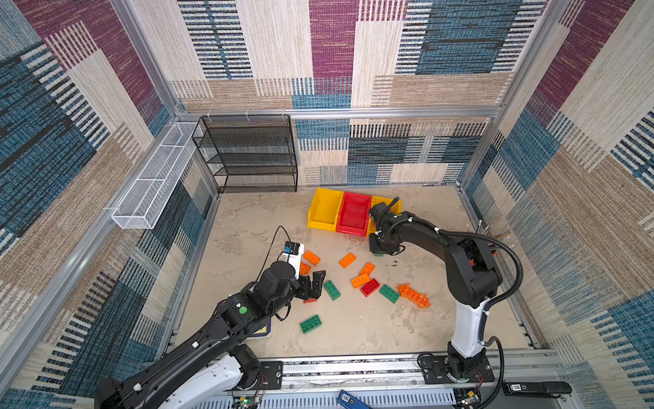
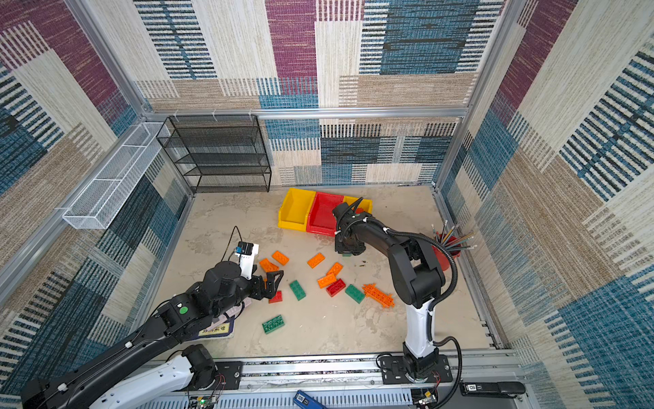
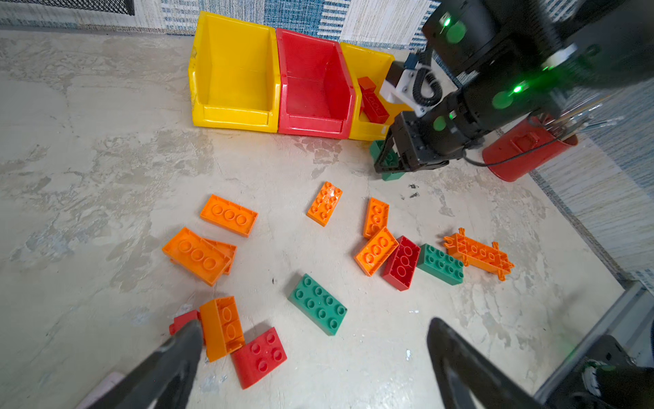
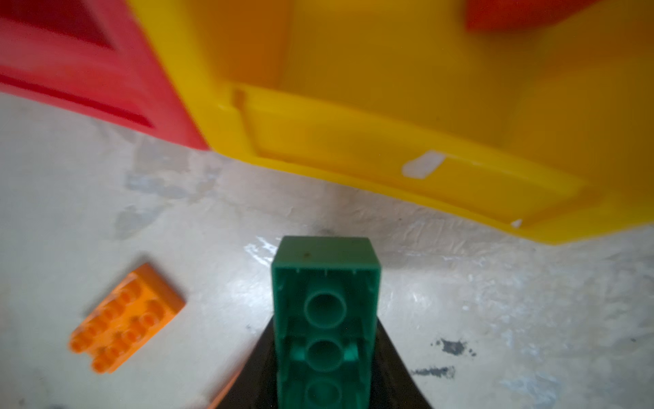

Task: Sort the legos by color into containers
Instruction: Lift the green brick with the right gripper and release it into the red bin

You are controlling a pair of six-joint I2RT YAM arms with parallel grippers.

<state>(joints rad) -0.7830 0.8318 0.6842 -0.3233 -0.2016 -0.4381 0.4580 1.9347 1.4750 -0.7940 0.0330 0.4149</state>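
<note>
Legos (image 1: 360, 280) lie scattered across the surface (image 1: 247, 230) in both top views, the three containers (image 1: 320, 200) in a row at their 12 o'clock, and the right arm (image 1: 424, 230) reaches to about 1 o'clock, before the right-hand yellow bin (image 1: 378, 202). From the left wrist, the left fingers (image 3: 170, 364) stand spread wide and empty, one tip just beside a tipped orange brick (image 3: 221, 327) it could knock away, and that bin already holds red bricks (image 3: 373, 104). From the right wrist, the right fingers (image 4: 393, 371) clench a green brick (image 4: 325, 318) by its end, near the bin's front lip: it might catch there and twist loose, or land among reds.
</note>
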